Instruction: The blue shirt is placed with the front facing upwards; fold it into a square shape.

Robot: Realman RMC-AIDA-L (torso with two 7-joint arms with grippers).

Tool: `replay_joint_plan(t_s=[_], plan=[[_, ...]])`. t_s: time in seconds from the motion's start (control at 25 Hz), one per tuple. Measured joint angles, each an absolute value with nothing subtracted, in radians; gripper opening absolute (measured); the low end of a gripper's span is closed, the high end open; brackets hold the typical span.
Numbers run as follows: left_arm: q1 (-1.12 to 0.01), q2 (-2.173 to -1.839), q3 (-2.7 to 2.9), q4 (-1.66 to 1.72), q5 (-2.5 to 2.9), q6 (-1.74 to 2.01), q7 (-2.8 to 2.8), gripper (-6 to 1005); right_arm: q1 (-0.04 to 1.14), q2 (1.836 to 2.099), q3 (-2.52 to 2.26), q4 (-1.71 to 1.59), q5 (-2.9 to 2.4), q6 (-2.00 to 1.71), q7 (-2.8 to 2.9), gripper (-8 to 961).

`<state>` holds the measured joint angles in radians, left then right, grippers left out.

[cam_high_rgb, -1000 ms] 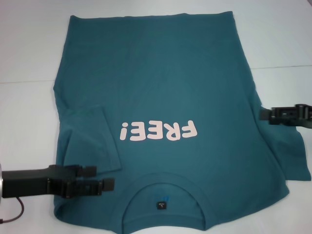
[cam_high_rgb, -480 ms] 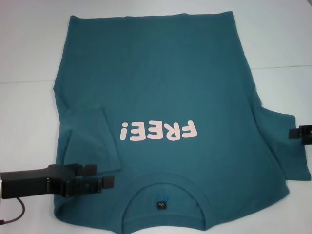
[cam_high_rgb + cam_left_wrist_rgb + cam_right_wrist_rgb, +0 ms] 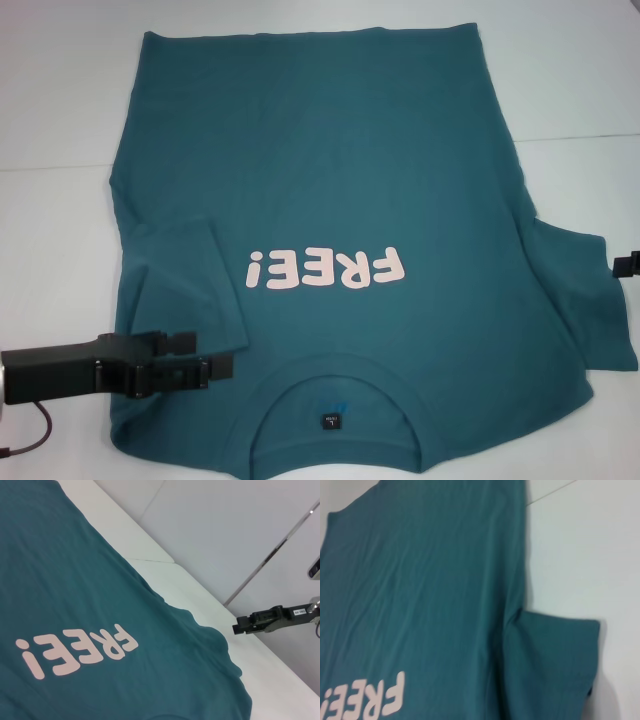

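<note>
The blue shirt (image 3: pixel 330 180) lies flat on the white table, front up, its pink "FREE!" print (image 3: pixel 327 270) upside down to me and its collar (image 3: pixel 335 395) nearest me. Its left sleeve (image 3: pixel 185 285) is folded in over the body. The right sleeve (image 3: pixel 585 300) lies spread out flat on the table. My left gripper (image 3: pixel 212 355) hovers open over the shirt's left shoulder, beside the collar, with nothing between its fingers. Only the tip of my right gripper (image 3: pixel 627 266) shows at the right edge, off the sleeve; in the left wrist view the right gripper (image 3: pixel 247 623) hangs beyond the shirt's side.
Bare white table (image 3: pixel 60 120) surrounds the shirt on the left, right and far sides. A seam in the tabletop (image 3: pixel 575 138) runs across it behind the sleeves. A thin cable (image 3: pixel 30 440) trails under my left arm at the near left corner.
My right gripper has pulled away to the right, off the right sleeve, which now lies uncovered. My left gripper has stayed almost still over the shoulder.
</note>
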<state>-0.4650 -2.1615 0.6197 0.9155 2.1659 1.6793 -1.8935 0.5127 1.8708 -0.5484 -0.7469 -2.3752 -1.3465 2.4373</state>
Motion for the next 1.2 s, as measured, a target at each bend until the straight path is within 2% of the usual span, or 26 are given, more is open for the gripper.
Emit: replay_joint_plan(t_s=[0.72,1.2], plan=[[-0.464,-2.161,0.621,0.9,2.166,1.636,-1.891,939,0.576,1.891,-0.57,-0.618,-2.416,-1.197,2.438,622],[-0.463,-2.161,0.621,0.877,2.166,1.613,-1.885,938,0.594,1.895,-0.57,-0.597,-2.41,-1.19,2.43,622]])
